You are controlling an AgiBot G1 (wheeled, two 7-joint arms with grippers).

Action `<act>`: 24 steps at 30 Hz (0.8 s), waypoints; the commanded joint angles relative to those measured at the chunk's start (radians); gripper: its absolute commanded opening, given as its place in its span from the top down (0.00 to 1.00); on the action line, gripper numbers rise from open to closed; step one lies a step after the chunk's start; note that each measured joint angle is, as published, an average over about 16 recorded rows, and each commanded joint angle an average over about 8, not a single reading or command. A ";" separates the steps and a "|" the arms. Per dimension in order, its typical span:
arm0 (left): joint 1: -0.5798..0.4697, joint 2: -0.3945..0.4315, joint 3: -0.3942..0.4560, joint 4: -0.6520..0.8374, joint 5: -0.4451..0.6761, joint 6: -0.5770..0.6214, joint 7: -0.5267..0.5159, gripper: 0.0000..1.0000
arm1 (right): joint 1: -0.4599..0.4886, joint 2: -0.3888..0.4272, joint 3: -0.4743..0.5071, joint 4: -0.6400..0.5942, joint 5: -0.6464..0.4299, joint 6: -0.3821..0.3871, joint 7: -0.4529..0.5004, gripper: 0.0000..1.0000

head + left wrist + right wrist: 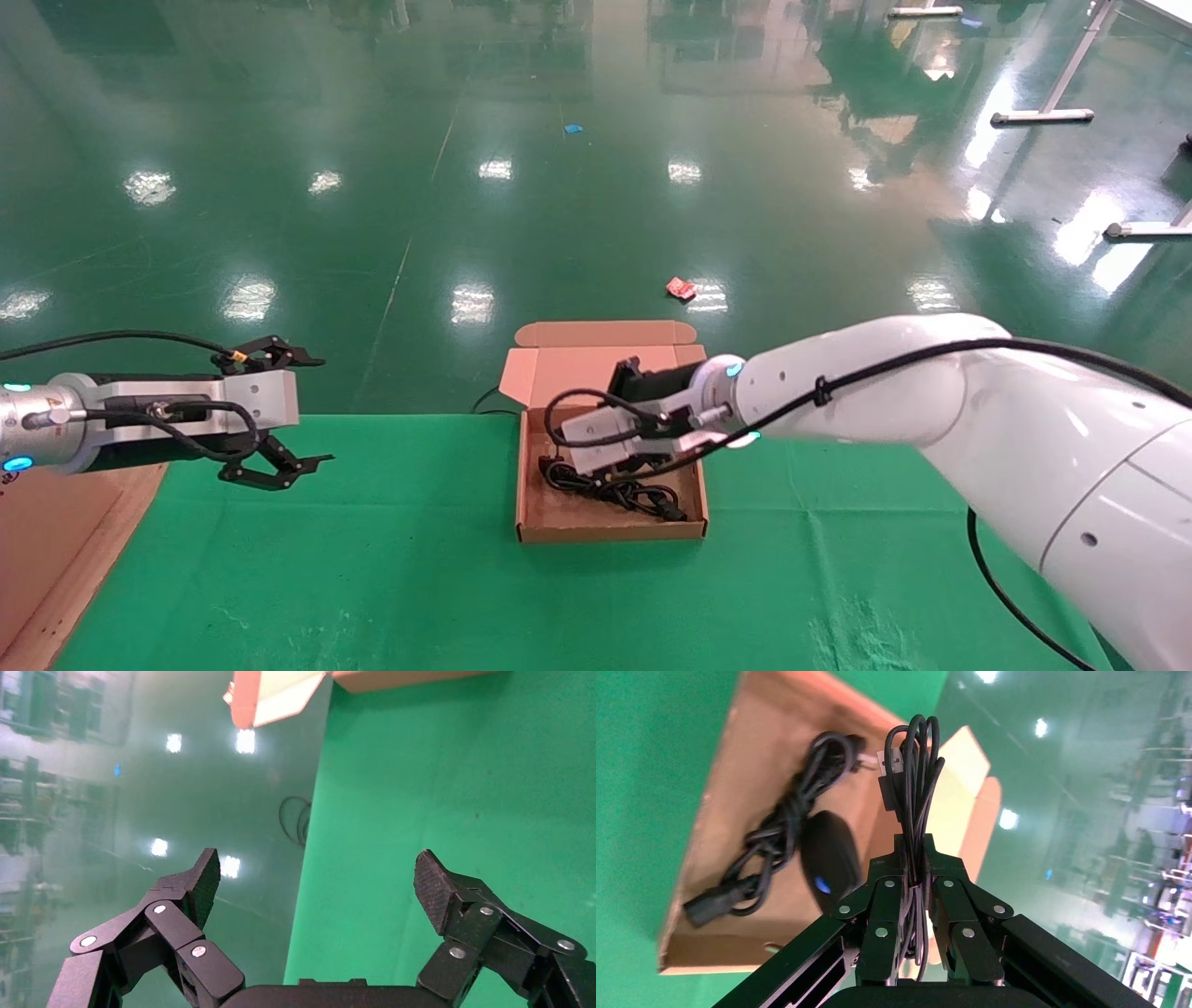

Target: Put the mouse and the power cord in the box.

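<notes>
While the right arm reaches over the box, the scene reads as follows.

Right gripper: at lower centre of the right wrist view, its black fingers are pressed together on the looped thin black wire of the mouse, whose coil and small plug stand out past the fingertips; in the head view this gripper sits at centre frame above the box interior.

Mouse: the small black oval computer mouse with a bluish glint lies on the box floor, just beside the fingers in the right wrist view; in the head view the arm hides it.

Power cord: the thick black twisted cable bundle lies inside the box beside the mouse, apparently touching it, its chunky plug end toward lower left of the right wrist view; in the head view it shows in the lower half of the box.

Box: the shallow square brown corrugated cardboard box rests on the green cloth-covered table at centre frame, its hinged lid open and standing toward the upper side.

Left gripper: at left of the head view, over the table edge, well apart from the box; its fingers are spread wide with nothing between them.
</notes>
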 commanded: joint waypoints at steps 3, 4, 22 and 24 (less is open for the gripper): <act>0.013 0.001 -0.015 0.021 -0.023 0.000 0.040 0.00 | -0.005 0.001 -0.035 0.001 0.004 0.021 0.016 0.48; 0.014 0.001 -0.017 0.026 -0.027 0.002 0.046 0.00 | -0.006 0.001 -0.041 0.001 0.003 0.028 0.019 0.35; 0.015 0.002 -0.021 0.033 -0.033 0.006 0.052 0.00 | -0.006 0.001 -0.050 0.001 0.004 0.039 0.024 0.00; 0.015 0.003 -0.020 0.032 -0.032 0.005 0.052 0.00 | -0.005 0.001 -0.049 0.000 0.004 0.038 0.023 0.00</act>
